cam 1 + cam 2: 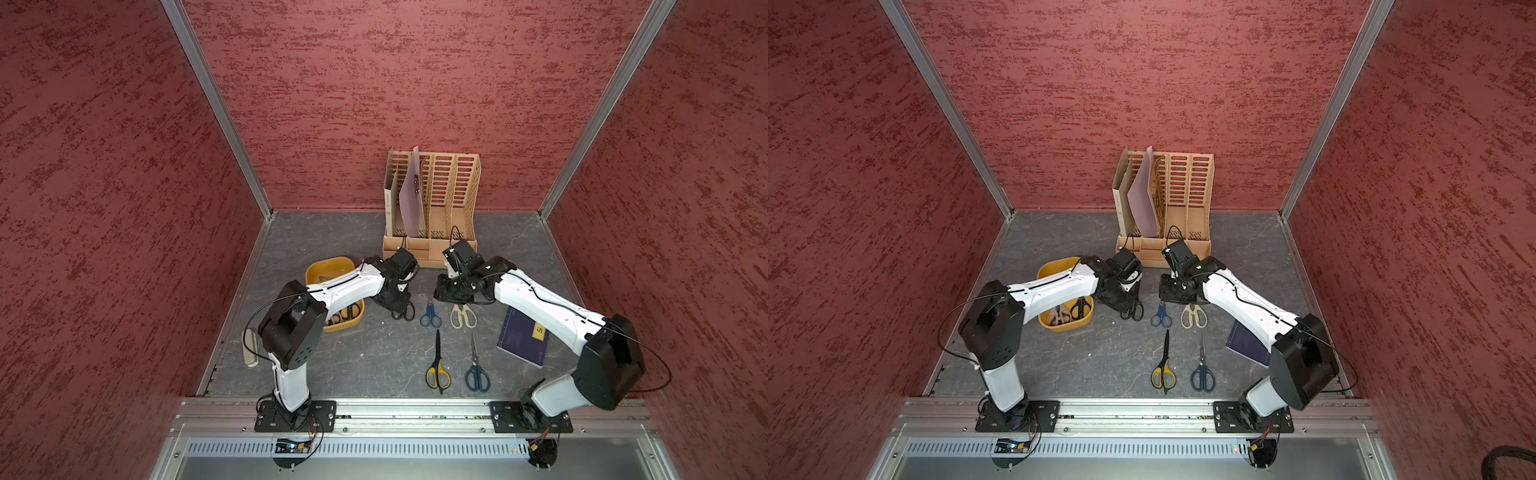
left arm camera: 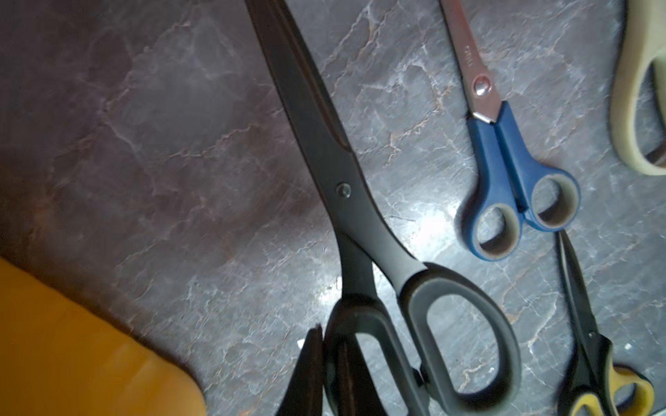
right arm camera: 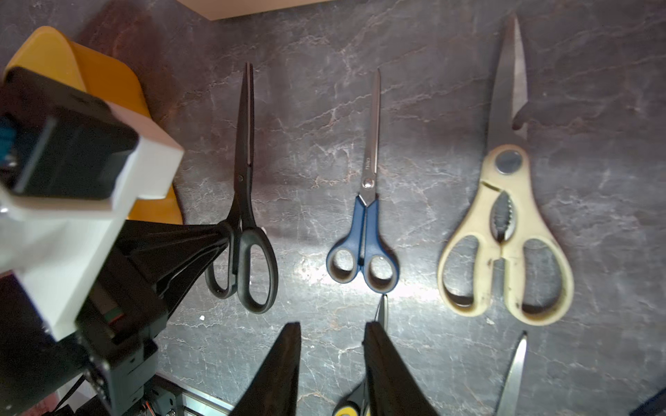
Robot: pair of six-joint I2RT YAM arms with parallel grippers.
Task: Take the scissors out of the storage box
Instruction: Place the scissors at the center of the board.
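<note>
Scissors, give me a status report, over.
Left gripper shut on black scissors. Right gripper open, empty. Storage box holds at least two pairs, left arm across it.

Side by side on the marbled surface point(image 3: 432, 72) lie black scissors point(image 3: 245, 201), blue scissors point(image 3: 364, 230) and cream shears point(image 3: 504, 230); the left gripper point(image 3: 224, 236) pinches the black handle, the right gripper point(image 3: 331, 335) hangs with jaws parted

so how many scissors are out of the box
5. Black pair in the left gripper beside the box; blue and cream pairs in a row with it; yellow-black and dark blue nearer the robot. Arms may hide more.
</note>
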